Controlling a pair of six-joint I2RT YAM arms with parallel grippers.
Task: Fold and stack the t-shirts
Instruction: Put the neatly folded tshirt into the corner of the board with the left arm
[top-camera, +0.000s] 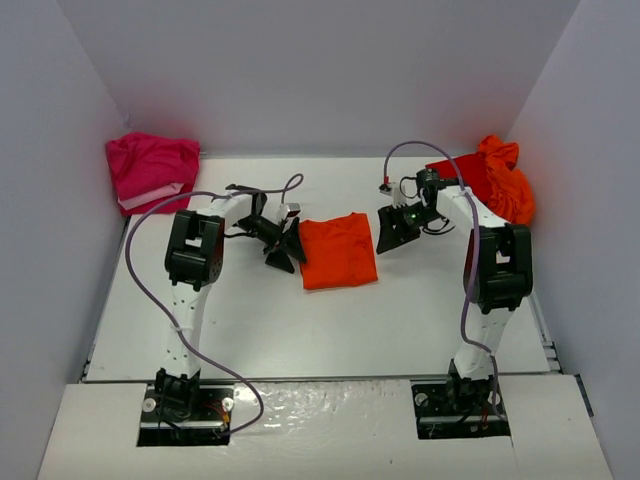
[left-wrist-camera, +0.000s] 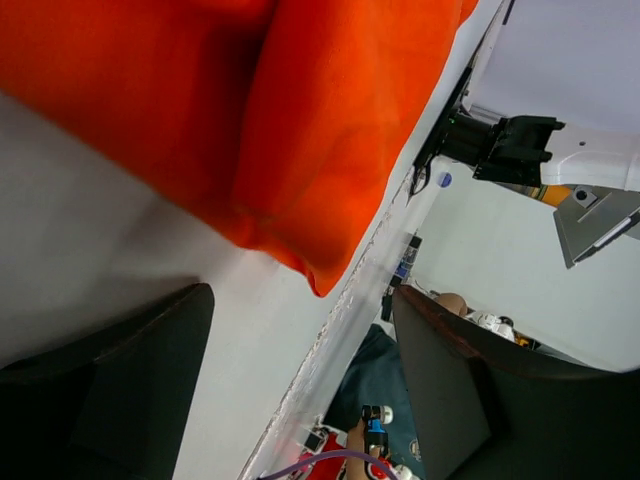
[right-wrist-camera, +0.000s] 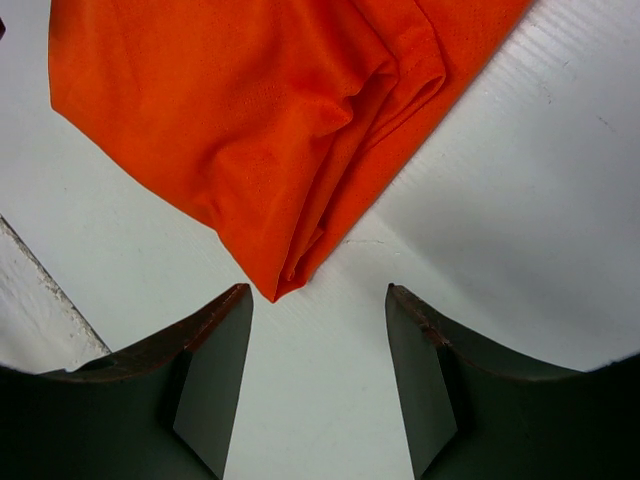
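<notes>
A folded orange t-shirt (top-camera: 338, 250) lies flat in the middle of the table. My left gripper (top-camera: 283, 250) hovers just off its left edge, open and empty; its wrist view shows a corner of the orange t-shirt (left-wrist-camera: 300, 150) ahead of the spread fingers (left-wrist-camera: 150, 380). My right gripper (top-camera: 397, 228) is just off the shirt's right edge, open with nothing in it. In the right wrist view a folded corner of the orange t-shirt (right-wrist-camera: 270, 150) points between the fingers (right-wrist-camera: 215, 370). A magenta t-shirt (top-camera: 150, 170) sits at the back left. Red and orange t-shirts (top-camera: 495, 180) are heaped at the back right.
White walls (top-camera: 320, 70) close in the table on the left, back and right. Purple cables (top-camera: 200, 330) loop from each arm. The table's near edge (left-wrist-camera: 340, 310) shows in the left wrist view, with the right arm's base (left-wrist-camera: 520, 150) beyond it.
</notes>
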